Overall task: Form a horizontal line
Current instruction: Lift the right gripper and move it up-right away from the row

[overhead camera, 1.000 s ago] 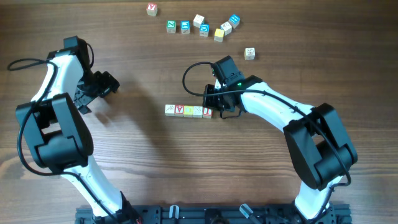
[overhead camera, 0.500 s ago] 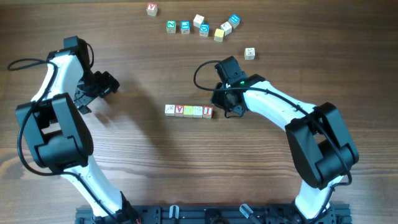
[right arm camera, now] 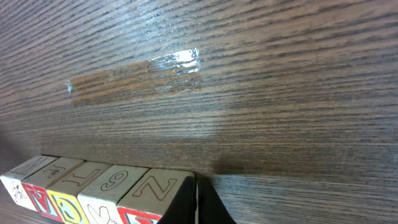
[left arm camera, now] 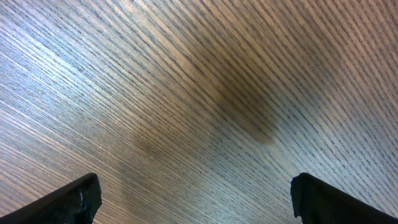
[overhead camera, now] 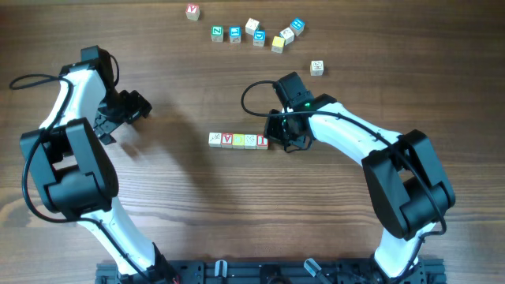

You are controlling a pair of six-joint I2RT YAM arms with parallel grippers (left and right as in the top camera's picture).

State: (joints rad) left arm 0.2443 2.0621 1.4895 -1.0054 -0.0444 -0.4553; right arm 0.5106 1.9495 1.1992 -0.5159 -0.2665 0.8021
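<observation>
A row of several wooden letter blocks (overhead camera: 238, 140) lies in a horizontal line at the table's middle; it shows at the bottom left of the right wrist view (right arm camera: 93, 190). My right gripper (overhead camera: 278, 139) is shut and empty, its fingertips (right arm camera: 196, 202) pressed against the right end of the row, at the block marked Z (right arm camera: 155, 190). Several loose blocks (overhead camera: 259, 33) lie scattered at the far edge, one more (overhead camera: 316, 67) apart to their right. My left gripper (overhead camera: 136, 108) is open and empty over bare wood at the left (left arm camera: 193, 199).
The right arm's black cable (overhead camera: 252, 91) loops just behind the row. A shiny patch (right arm camera: 174, 62) marks the wood beyond the row.
My right gripper has shifted slightly toward me and now touches the right end of the row. The left arm has not moved.
</observation>
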